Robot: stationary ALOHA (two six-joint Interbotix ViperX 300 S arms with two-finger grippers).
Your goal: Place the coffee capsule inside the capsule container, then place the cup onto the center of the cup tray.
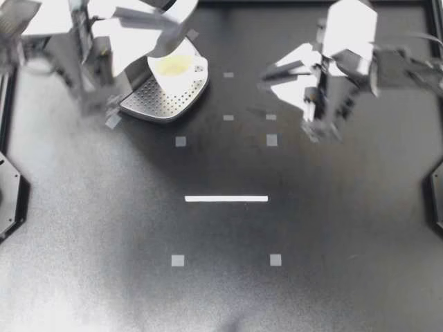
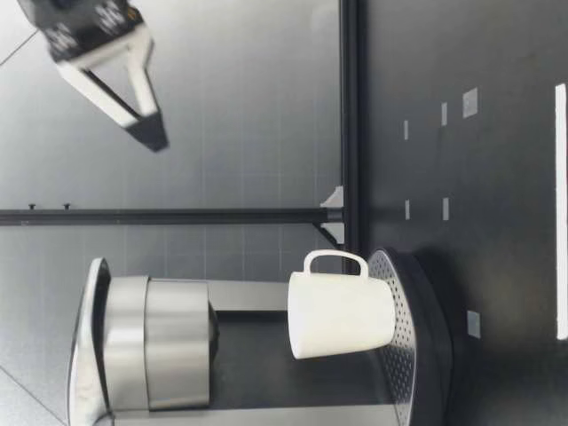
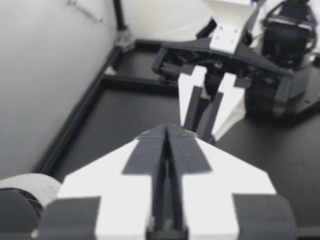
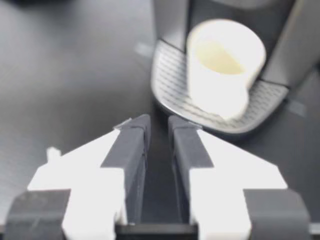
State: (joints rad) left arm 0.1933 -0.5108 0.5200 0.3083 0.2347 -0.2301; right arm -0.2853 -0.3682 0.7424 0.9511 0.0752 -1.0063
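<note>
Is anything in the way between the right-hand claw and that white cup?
Nothing visible. Only bare table lies between my right gripper and the cup, which stands upright on the perforated cup tray.

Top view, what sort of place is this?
Probably a robot lab bench: a black table with tape marks, my left gripper and right gripper above it, a cup on the tray of a coffee machine.
</note>
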